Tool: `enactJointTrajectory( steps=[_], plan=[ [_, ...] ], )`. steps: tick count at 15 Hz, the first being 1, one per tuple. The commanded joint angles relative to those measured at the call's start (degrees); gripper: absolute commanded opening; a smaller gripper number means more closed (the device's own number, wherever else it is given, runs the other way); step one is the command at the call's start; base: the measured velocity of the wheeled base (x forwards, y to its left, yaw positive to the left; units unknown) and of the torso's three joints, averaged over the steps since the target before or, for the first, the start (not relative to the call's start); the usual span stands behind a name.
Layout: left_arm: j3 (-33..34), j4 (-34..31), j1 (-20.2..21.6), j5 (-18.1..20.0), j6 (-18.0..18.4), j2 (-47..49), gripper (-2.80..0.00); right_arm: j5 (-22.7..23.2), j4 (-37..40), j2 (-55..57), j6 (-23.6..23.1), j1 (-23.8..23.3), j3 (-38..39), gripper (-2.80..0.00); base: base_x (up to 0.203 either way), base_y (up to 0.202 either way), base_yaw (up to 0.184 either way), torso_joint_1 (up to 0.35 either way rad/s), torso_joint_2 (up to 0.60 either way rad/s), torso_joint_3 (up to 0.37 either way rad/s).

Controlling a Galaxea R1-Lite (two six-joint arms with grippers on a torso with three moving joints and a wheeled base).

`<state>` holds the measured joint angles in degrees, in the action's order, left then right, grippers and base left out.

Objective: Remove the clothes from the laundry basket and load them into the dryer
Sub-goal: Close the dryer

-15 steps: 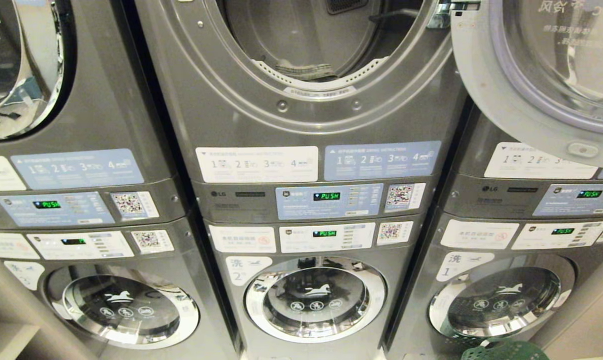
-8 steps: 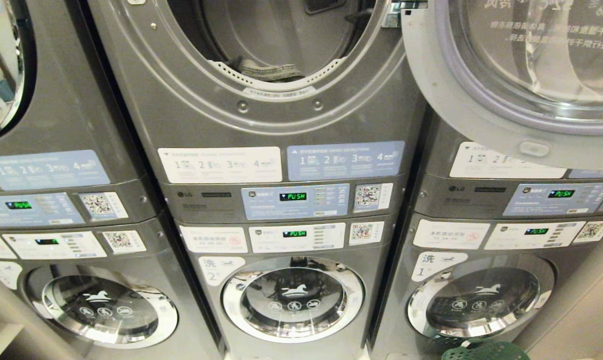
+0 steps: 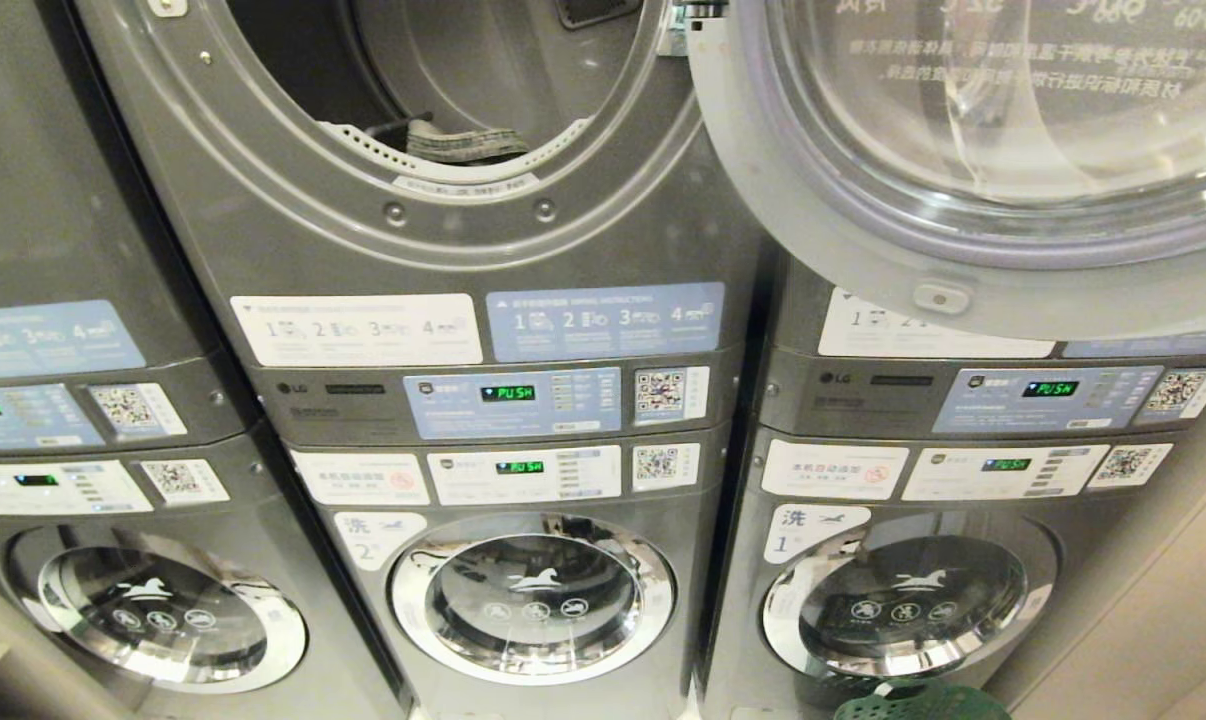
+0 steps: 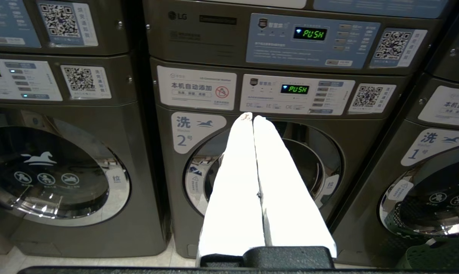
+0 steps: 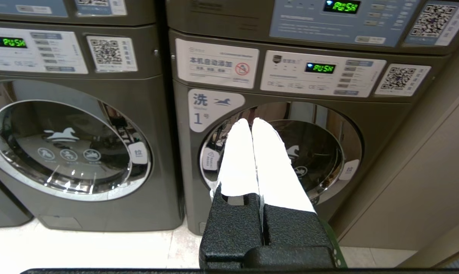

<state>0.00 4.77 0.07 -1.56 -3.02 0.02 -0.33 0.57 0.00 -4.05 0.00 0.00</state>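
Fingers: both white pairs pressed together, empty | dryer (image 3: 443,230): round grey metal opening, folded cloth (image 3: 463,145) inside

Inventory by count, head view unless noted.

- Grey metal stacked laundry towers: three, side by side; the middle one (image 3: 483,400).
- Round chrome-ringed glass washer doors, shut, bottom row: three; the middle one (image 3: 533,597).
- Open upper dryer drums: one (image 3: 443,80), with one folded grey garment (image 3: 466,143) at its rim.
- Swung-open round dryer doors with clear window: one (image 3: 973,150).
- Green lit "PUSH" displays: four readable; first (image 3: 508,393).
- Green perforated plastic laundry baskets: one (image 3: 918,702), partly visible.
- White-fingered grippers, jaws together: two, left gripper (image 4: 250,118) and right gripper (image 5: 248,121).
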Motion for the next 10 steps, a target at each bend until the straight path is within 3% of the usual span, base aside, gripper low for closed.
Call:
enactJointTrajectory(
  steps=[1,10],
  plan=[
    [1.7,0.1,0.0,0.0,-0.1,0.0,-2.80,-0.1,0.0,0.1,0.0,0.0,0.0,-2.80,0.000,-0.148,-0.001,0.002,0.00,0.000],
    [1.7,0.1,0.0,-0.1,-0.2,0.0,-2.80,0.0,0.0,0.1,-0.2,0.0,0.0,-2.80,0.000,-0.011,0.000,0.001,0.00,0.011]
  ],
)
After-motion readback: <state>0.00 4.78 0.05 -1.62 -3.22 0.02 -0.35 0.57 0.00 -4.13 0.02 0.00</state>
